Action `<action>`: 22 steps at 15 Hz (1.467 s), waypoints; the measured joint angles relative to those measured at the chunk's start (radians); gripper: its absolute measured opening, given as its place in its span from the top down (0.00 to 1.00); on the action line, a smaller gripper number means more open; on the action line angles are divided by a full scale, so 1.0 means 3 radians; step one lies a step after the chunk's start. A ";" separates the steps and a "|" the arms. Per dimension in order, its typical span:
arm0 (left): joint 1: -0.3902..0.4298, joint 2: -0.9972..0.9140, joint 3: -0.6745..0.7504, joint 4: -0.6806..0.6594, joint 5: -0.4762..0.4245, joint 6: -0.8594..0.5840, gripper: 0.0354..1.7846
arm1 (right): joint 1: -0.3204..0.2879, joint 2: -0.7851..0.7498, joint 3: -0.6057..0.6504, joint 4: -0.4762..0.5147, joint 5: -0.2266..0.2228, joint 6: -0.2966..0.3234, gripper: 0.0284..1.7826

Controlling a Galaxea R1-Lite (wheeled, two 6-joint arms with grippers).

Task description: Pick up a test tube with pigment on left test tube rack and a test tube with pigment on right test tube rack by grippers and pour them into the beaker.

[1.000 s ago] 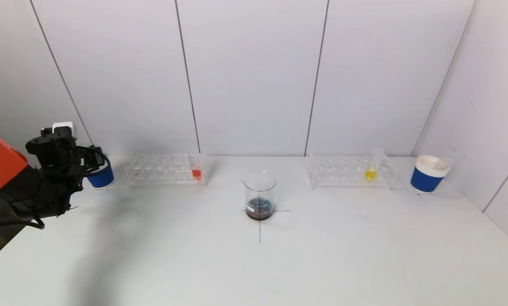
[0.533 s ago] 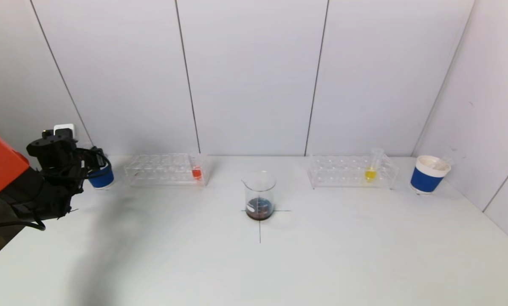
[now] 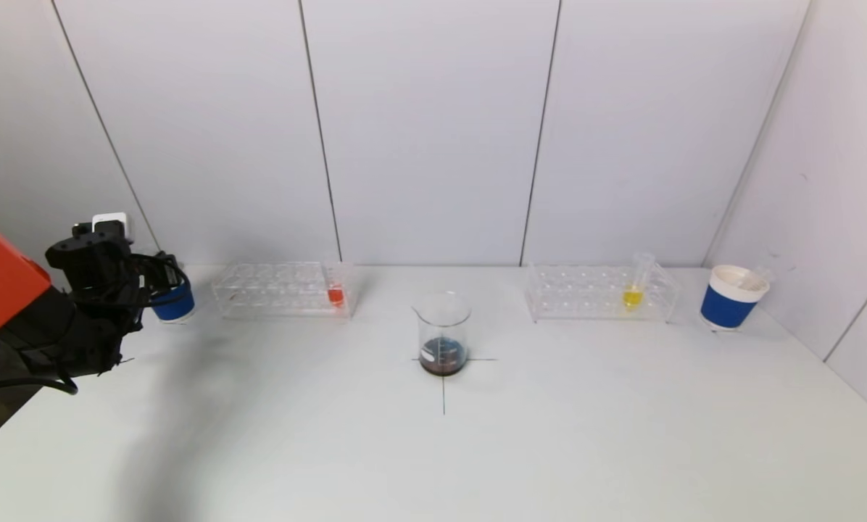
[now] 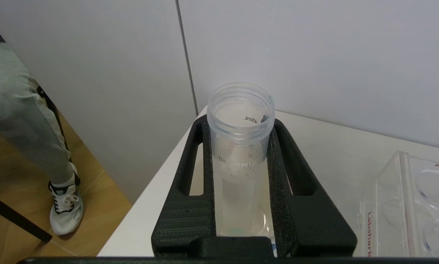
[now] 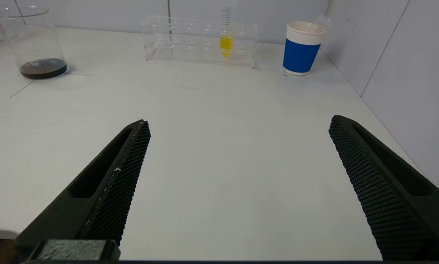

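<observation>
My left gripper (image 4: pixel 240 124) is shut on an empty clear test tube (image 4: pixel 238 165), held upright at the table's far left by the left blue cup (image 3: pixel 173 305). In the head view the left gripper (image 3: pixel 151 279) is left of the left rack (image 3: pixel 274 290), which holds a tube with red pigment (image 3: pixel 335 293). The right rack (image 3: pixel 593 293) holds a tube with yellow pigment (image 3: pixel 633 290), also in the right wrist view (image 5: pixel 225 42). The beaker (image 3: pixel 444 335) with dark liquid stands at the centre. My right gripper (image 5: pixel 239 124) is open and empty, well above the near right table.
A second blue cup (image 3: pixel 732 297) with an empty tube in it stands right of the right rack, by the right wall. The table's left edge drops off just beside the left gripper. A corner of the left rack (image 4: pixel 417 205) shows in the left wrist view.
My left arm has shifted very slightly by the left blue cup, still holding the empty tube. Nothing else has moved.
</observation>
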 joint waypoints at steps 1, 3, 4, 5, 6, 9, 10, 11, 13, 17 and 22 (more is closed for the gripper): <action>0.0000 0.0000 0.0000 -0.0001 0.0000 0.0000 0.77 | 0.0000 0.0000 0.0000 0.0000 0.0000 0.0000 0.01; 0.0002 -0.0001 0.0001 -0.0001 -0.0001 0.0000 0.77 | 0.0000 0.0000 0.0000 0.0000 0.0000 0.0000 0.01; 0.0002 -0.0003 0.0001 -0.0001 -0.0003 0.0000 0.77 | 0.0000 0.0000 0.0000 0.0000 0.0000 -0.0001 0.01; 0.0002 -0.0005 0.0001 -0.0001 -0.0004 0.0000 0.77 | 0.0000 0.0000 0.0000 0.0000 0.0001 0.0000 0.01; 0.0002 -0.0006 0.0004 -0.0001 -0.0021 -0.0001 0.77 | 0.0000 0.0000 0.0000 0.0000 0.0000 -0.0001 0.01; 0.0001 -0.0013 0.0010 -0.0056 -0.0046 -0.0004 0.71 | 0.0000 0.0000 0.0000 0.0000 0.0000 -0.0001 0.01; 0.0002 -0.0013 0.0011 -0.0091 -0.0046 -0.0004 0.67 | 0.0000 0.0000 0.0000 0.0000 0.0001 -0.0001 0.01; 0.0002 -0.0013 0.0016 -0.0098 -0.0048 -0.0005 0.61 | 0.0000 0.0000 0.0000 0.0000 0.0000 -0.0001 0.01; 0.0002 -0.0013 0.0031 -0.0098 -0.0055 -0.0005 0.43 | 0.0000 0.0000 0.0000 0.0000 0.0001 0.0000 0.01; 0.0004 -0.0014 0.0035 -0.0098 -0.0057 -0.0005 0.11 | 0.0000 0.0000 0.0000 0.0000 0.0000 0.0000 0.01; 0.0004 -0.0024 0.0037 -0.0143 -0.0057 -0.0005 0.01 | 0.0000 0.0000 0.0000 0.0000 0.0000 -0.0001 0.01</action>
